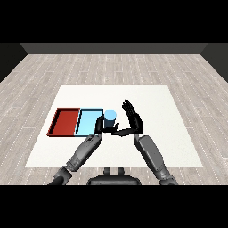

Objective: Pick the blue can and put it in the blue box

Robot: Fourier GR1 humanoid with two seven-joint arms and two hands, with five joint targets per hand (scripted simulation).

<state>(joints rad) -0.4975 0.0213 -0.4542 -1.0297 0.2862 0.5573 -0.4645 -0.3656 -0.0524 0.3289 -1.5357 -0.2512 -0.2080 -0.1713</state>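
The blue can (110, 117) stood upright just off the right edge of the blue tray (89, 121), not in it, with the left hand (100, 126) up against its left side, though I couldn't tell if those fingers were actually curled round it. The right hand (132, 118) sat on the can's other side with fingers straight and spread, thumb reaching toward the can. My worry was the can tipping or getting knocked away from the tray, or clipping the tray's rim on the way in, and the red tray (62, 121) sat right next door
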